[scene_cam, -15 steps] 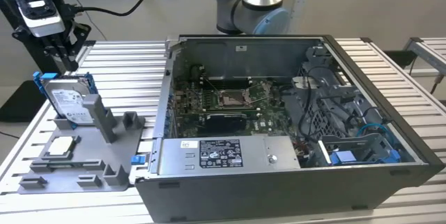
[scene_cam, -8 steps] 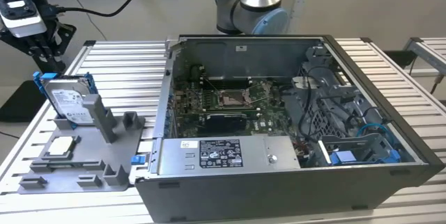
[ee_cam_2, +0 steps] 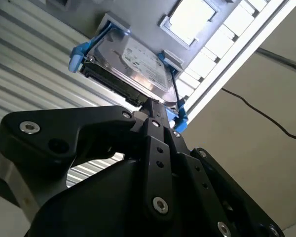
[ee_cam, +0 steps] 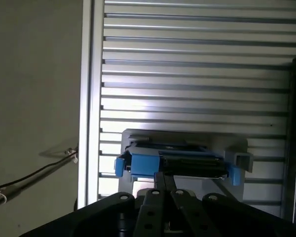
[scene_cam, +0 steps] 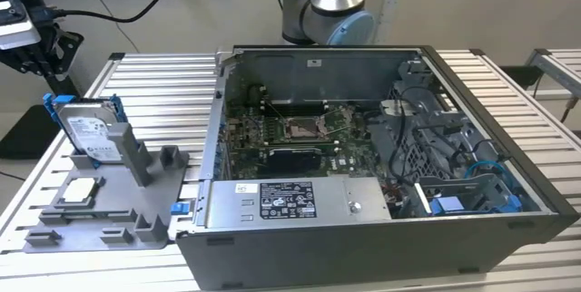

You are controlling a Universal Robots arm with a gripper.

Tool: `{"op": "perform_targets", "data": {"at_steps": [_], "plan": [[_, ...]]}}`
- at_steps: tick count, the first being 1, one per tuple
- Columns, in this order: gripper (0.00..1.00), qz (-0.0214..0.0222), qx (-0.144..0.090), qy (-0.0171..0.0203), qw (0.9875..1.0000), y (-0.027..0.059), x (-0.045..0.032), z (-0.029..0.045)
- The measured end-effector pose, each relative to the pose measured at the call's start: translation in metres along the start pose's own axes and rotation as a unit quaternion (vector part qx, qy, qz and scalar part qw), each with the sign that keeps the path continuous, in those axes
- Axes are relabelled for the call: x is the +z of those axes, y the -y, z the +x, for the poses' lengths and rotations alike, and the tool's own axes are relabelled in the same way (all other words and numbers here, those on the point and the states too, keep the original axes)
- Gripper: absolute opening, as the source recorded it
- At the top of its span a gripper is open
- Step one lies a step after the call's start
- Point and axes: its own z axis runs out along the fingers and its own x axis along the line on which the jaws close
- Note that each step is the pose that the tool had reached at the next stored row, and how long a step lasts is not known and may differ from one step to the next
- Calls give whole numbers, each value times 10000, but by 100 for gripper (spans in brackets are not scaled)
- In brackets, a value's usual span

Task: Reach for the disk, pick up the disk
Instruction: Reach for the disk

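The disk (scene_cam: 91, 132), a silver drive with a white label in a blue carrier, leans upright in a grey fixture (scene_cam: 100, 224) at the exterior view's left. My gripper (scene_cam: 41, 60) hangs above and behind it, toward the table's far left corner, apart from the drive. In the second wrist view the black fingers meet at a tip (ee_cam_2: 151, 104) just short of the disk's (ee_cam_2: 138, 61) upper edge. The first wrist view shows the same closed tip (ee_cam: 165, 174) in front of the blue-framed disk (ee_cam: 187, 160). The fingers are shut with nothing between them.
A small silver square chip (scene_cam: 80, 190) lies flat on the fixture in front of the drive. An open computer case (scene_cam: 363, 237) stands to the exterior view's right, close beside the fixture. Everything rests on a slatted metal table (scene_cam: 154, 88), whose edge runs just left of the fixture.
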Motion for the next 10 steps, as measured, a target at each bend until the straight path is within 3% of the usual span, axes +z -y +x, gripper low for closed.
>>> {"op": "perform_targets", "data": {"at_steps": [6,10], "plan": [[0,0,0,0,10000,-2,2,107],[0,0,0,0,10000,-2,2,110]]}}
